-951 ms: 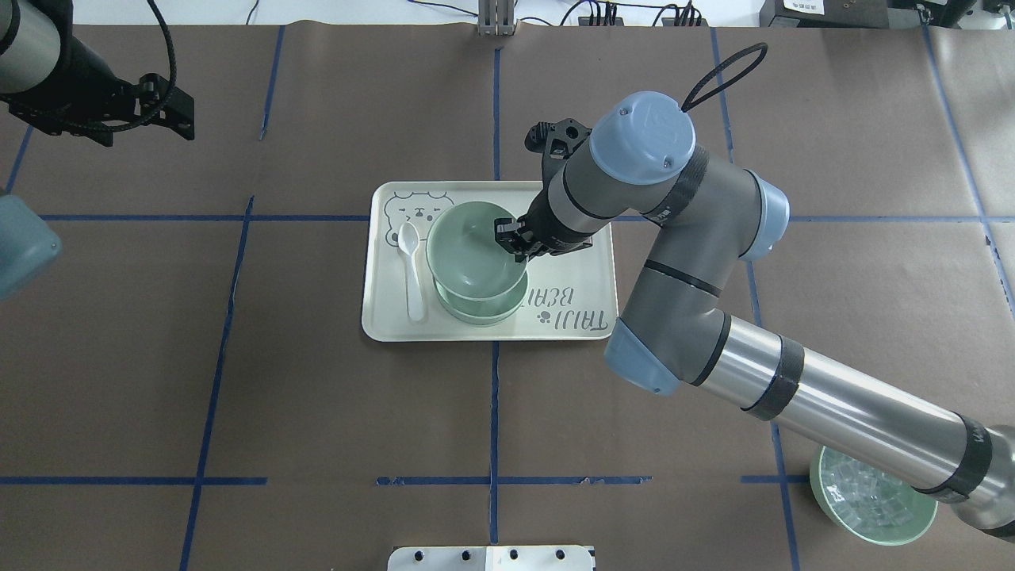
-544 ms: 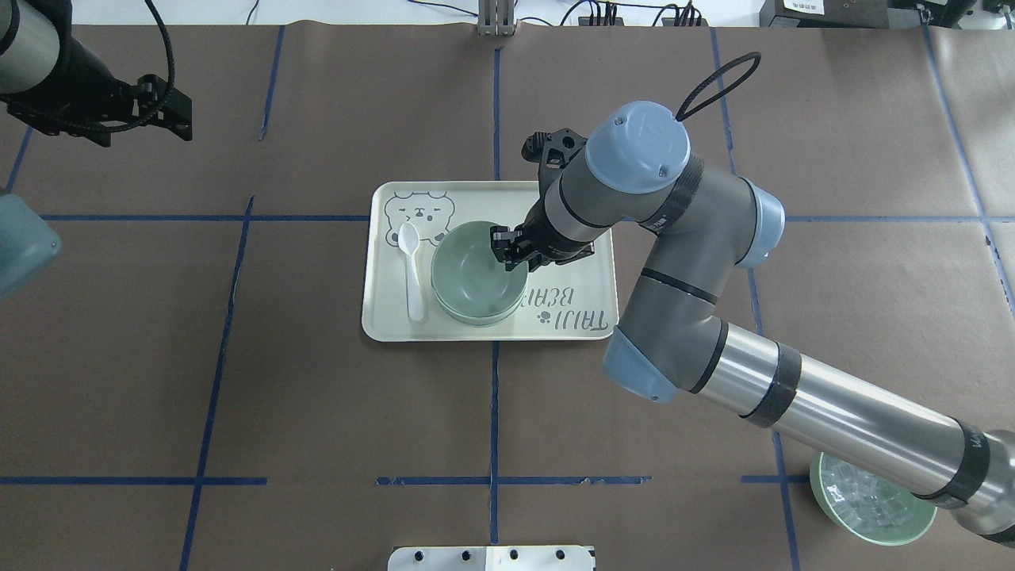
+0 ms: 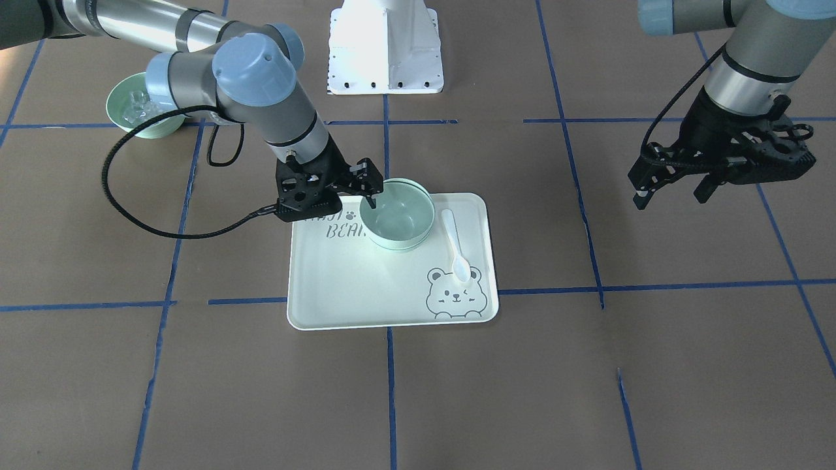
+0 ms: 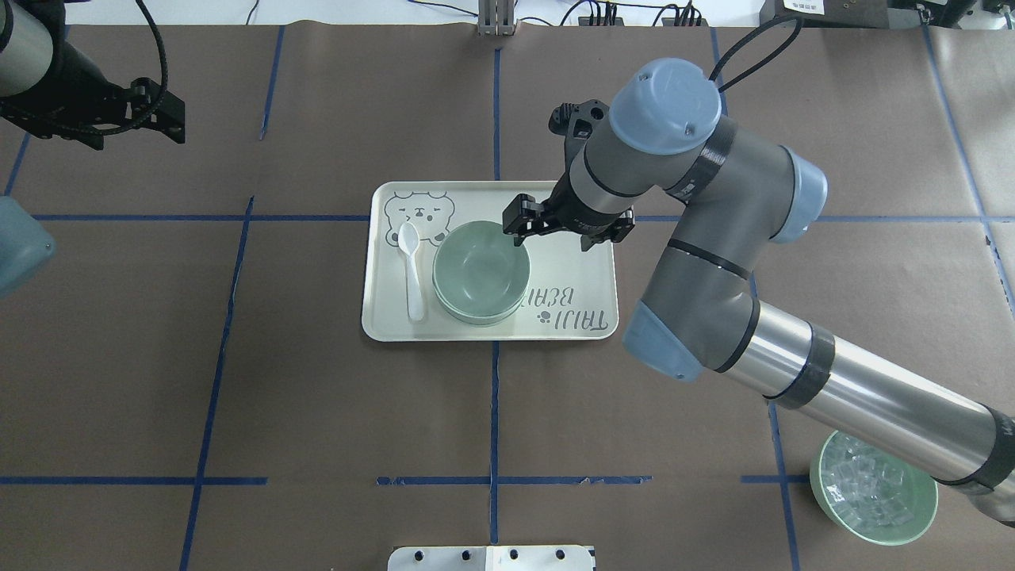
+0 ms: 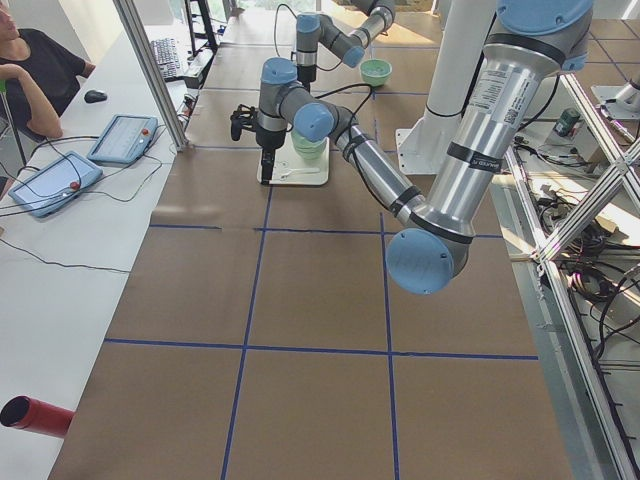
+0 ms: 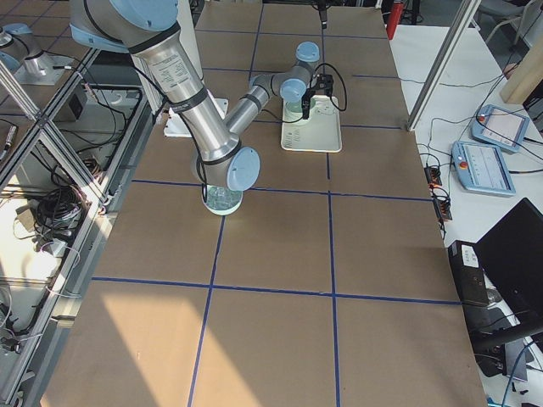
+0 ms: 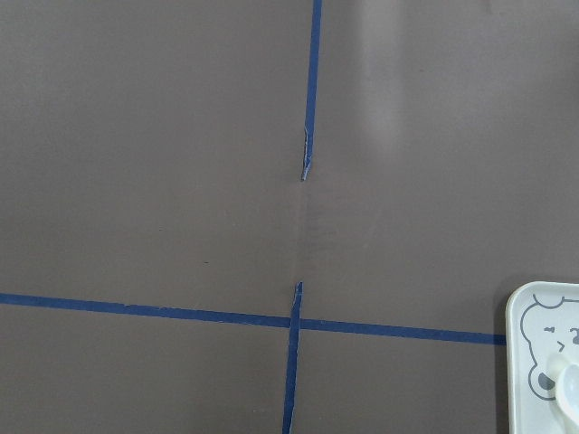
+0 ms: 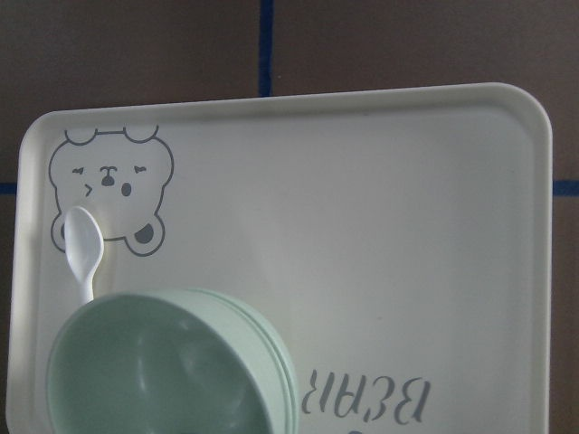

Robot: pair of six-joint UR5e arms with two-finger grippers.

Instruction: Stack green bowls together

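Observation:
The green bowls (image 4: pixel 480 274) sit nested in one stack on the bear-printed tray (image 4: pixel 571 270); the stack also shows in the front view (image 3: pixel 398 219) and the right wrist view (image 8: pixel 163 371). My right gripper (image 4: pixel 564 228) is open and empty, raised just beside the stack's rim over the tray, and shows in the front view (image 3: pixel 326 203). It touches no bowl. My left gripper (image 4: pixel 170 119) is open and empty, far off at the table's far left, and shows in the front view (image 3: pixel 673 192).
A white spoon (image 4: pixel 412 270) lies on the tray left of the stack. A wider mint bowl with clear cubes (image 4: pixel 872 500) stands near the front right, partly under my right arm. The white robot base (image 3: pixel 385 46) is at the table's near edge.
My right gripper lowered the held bowl onto the stack, let go of it, and drew back up and to the right. The left arm barely moved.

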